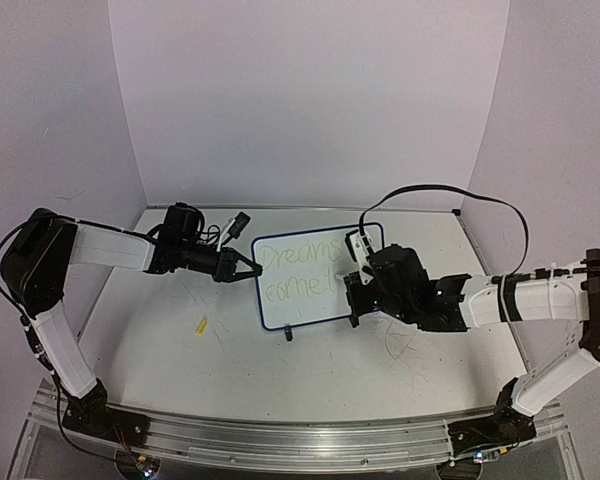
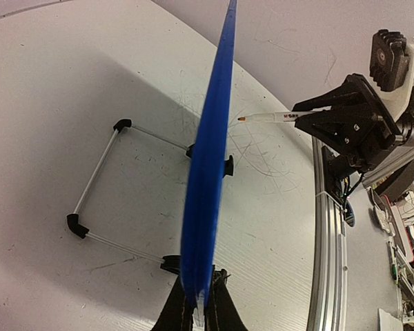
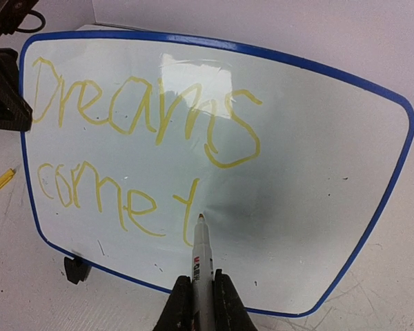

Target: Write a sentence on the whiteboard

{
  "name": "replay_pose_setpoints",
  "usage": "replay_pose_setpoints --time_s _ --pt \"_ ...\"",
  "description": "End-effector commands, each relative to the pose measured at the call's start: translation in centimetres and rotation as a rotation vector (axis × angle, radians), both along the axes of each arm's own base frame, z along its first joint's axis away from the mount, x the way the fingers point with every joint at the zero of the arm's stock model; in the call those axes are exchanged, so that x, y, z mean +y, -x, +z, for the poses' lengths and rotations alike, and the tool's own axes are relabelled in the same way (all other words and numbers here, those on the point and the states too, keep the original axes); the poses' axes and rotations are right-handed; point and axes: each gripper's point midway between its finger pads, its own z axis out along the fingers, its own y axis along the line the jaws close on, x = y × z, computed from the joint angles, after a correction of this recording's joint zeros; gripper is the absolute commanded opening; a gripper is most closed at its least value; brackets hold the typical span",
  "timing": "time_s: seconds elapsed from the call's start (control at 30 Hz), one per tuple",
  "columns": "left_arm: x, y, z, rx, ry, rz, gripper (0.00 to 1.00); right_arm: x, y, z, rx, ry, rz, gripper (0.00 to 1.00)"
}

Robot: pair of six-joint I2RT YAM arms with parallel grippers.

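Note:
The whiteboard, white with a thin blue rim, stands tilted on its wire stand at the table's middle. Yellow writing on it reads "Dreams" above "come t". My left gripper is shut on the board's left edge, which shows edge-on in the left wrist view. My right gripper is shut on a white marker. The marker's tip sits at the board's face just right of the "t". The marker also shows in the left wrist view.
A small yellow marker cap lies on the scuffed tabletop left of the board and shows in the right wrist view. A black clip foot holds the board's lower edge. Walls close the table's back and sides. A metal rail runs along the near edge.

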Motion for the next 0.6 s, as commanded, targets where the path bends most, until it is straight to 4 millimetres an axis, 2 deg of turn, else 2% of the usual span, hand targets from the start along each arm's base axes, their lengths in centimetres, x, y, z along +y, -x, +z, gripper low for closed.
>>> replay_pose_setpoints --time_s 0.0,0.33,0.57 --pt "-0.3 -0.7 -0.6 -0.039 -0.04 0.011 0.0 0.5 -1.5 1.7 -0.038 -0.029 -0.023 0.0" --pt "-0.4 -0.7 -0.7 -0.036 -0.04 0.009 0.0 0.5 -2.1 1.2 -0.032 -0.024 -0.036 0.0" --pt "-0.4 -0.6 -0.6 -0.037 -0.038 0.007 0.0 -0.2 -2.0 0.5 -0.017 -0.01 -0.066 0.0"
